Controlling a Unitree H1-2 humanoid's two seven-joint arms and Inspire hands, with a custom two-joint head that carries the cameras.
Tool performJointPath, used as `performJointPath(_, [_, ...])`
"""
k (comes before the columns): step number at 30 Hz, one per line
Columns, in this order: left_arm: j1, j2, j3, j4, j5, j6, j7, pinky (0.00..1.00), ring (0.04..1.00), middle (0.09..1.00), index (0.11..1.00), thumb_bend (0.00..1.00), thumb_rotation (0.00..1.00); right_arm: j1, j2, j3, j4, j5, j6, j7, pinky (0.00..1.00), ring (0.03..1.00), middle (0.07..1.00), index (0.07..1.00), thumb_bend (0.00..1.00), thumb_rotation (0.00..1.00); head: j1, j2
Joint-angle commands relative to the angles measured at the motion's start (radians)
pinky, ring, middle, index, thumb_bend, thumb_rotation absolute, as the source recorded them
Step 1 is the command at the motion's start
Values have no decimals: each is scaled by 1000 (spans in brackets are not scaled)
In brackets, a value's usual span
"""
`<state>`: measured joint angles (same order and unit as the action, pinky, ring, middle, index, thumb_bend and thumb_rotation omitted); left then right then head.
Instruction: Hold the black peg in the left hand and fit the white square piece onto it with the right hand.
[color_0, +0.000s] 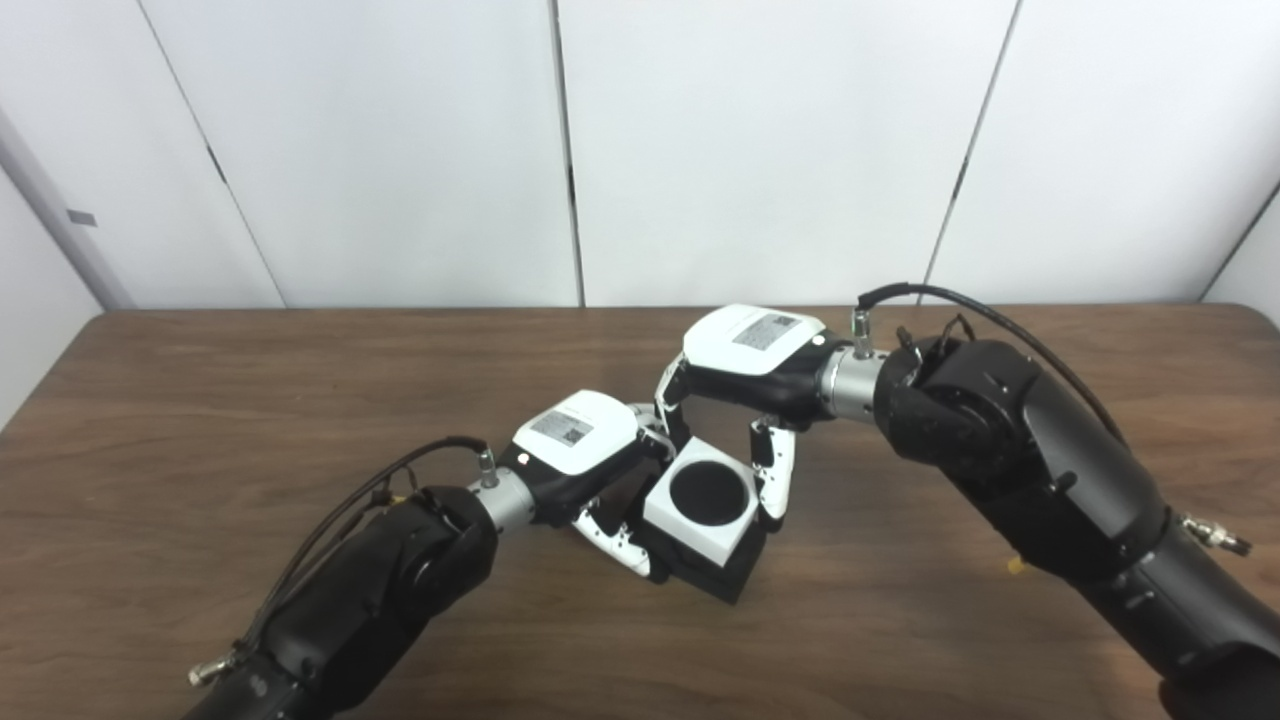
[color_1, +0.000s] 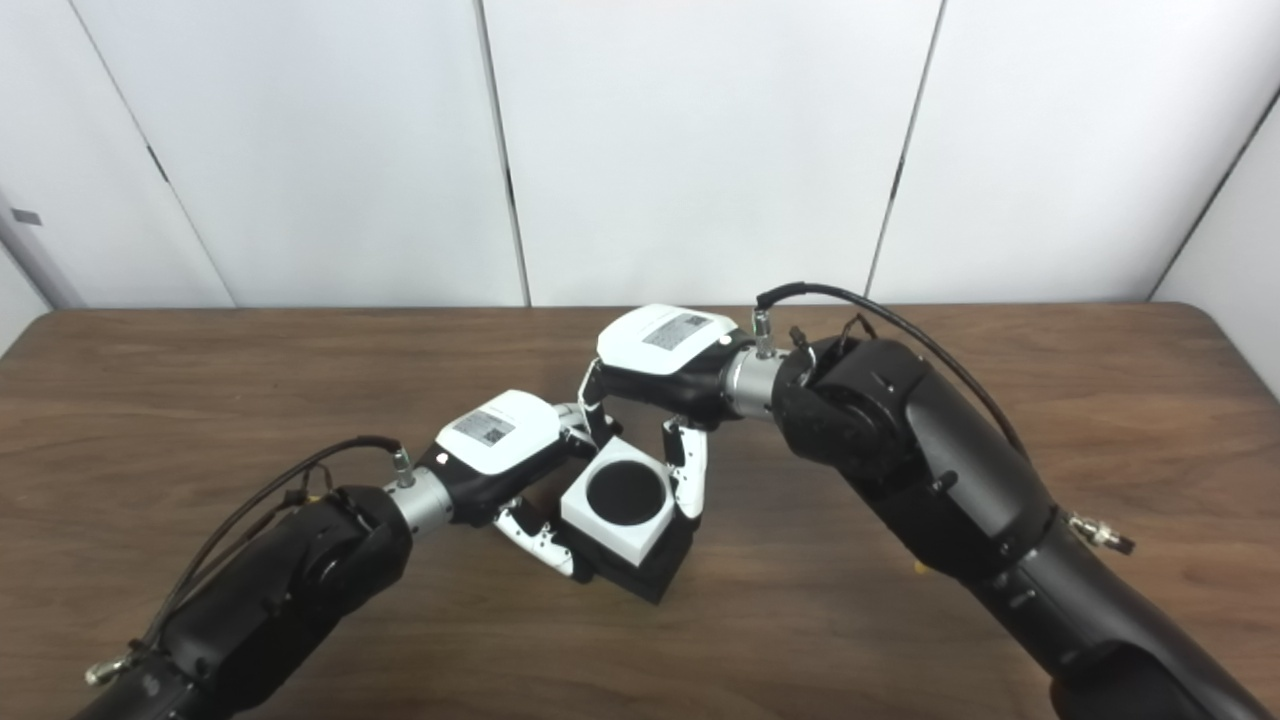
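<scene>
White panel walls behind, brown tabletop (color_0: 250, 420) below. Not fully seated yet, by the look of it: white piece (color_0: 700, 515) over black peg (color_0: 708, 488), round black top filling its hole, black base showing beneath at mid-table; left hand (color_0: 590, 470) closed on the peg's base from the left, right hand (color_0: 745, 385) arched over, fingers (color_0: 772, 480) touching the piece's right side. Next, probably: press fully down, check flush, then loosen the right hand without tipping anything.
</scene>
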<state>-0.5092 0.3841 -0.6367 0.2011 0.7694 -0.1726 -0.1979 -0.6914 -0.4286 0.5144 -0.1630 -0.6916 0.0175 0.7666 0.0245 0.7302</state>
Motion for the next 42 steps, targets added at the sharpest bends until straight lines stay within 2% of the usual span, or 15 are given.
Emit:
performJointPath(1, [40,-5,-58,45,54,-2,-85,814,909,899,490,522,75,-32,16,-12,-35,35,-28,-2,849,824,751,476,518,136,1,1])
performJointPath(4, [40,-5,-57,40,52,8,-96,822,915,901,491,522,75,-34,12,-7,-31,28,-32,4,839,815,752,481,517,139,1,1])
performJointPath(8, [41,-4,-55,34,51,12,-98,822,914,898,491,522,75,-37,10,-10,-29,33,2,38,832,819,779,497,518,153,-3,0])
performJointPath(9, [41,-4,-56,33,51,14,-99,822,915,899,491,522,75,-35,10,-12,-27,35,6,40,826,821,787,615,673,211,-3,0])
performJointPath(10, [41,-3,-55,32,51,15,-101,822,916,900,491,521,75,-35,10,-14,-26,36,8,41,821,822,793,690,775,250,-3,1])
performJointPath(14, [39,0,-55,36,53,5,-93,825,914,899,491,521,75,-30,6,-22,-22,33,9,45,814,823,803,740,876,265,-5,3])
performJointPath(33, [41,0,-55,34,54,10,-98,834,920,900,491,522,76,-23,-2,-33,-25,30,16,62,828,839,834,735,889,234,-5,3])
performJointPath(42, [41,3,-52,35,53,10,-98,823,922,895,491,522,75,-25,-48,-90,-52,63,13,68,766,826,835,721,835,143,-16,-2])
